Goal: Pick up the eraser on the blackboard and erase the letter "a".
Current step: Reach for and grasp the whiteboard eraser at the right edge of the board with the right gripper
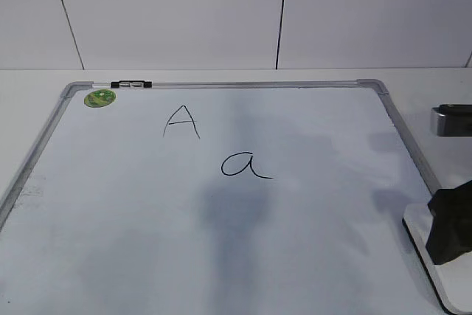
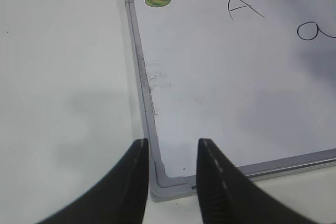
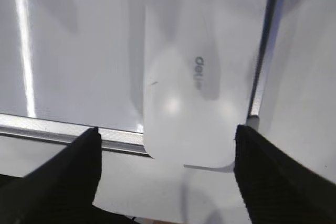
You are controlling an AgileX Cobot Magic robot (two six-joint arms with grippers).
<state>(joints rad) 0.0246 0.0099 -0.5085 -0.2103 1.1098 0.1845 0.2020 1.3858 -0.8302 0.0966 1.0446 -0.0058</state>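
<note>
The blackboard (image 1: pixel 221 241) is a white board with a silver frame, lying flat on the table. The cursive letter "a" (image 1: pixel 245 165) sits near its middle, below and right of a capital "A" (image 1: pixel 181 120). The white eraser (image 3: pixel 194 114) with grey lettering lies over the board's near right corner; it also shows in the exterior view (image 1: pixel 451 285). My right gripper (image 3: pixel 168 129) is open, its fingers either side of the eraser's near end; it is at the right edge of the exterior view (image 1: pixel 450 226). My left gripper (image 2: pixel 173 142) is open and empty above the board's near left corner (image 2: pixel 170 182).
A round green sticker (image 1: pixel 99 98) and a small black-and-silver clip (image 1: pixel 131 84) sit at the board's far left corner. A grey part of my right gripper shows off the board's right side. White table (image 2: pixel 63 77) surrounds the board; a white wall stands behind.
</note>
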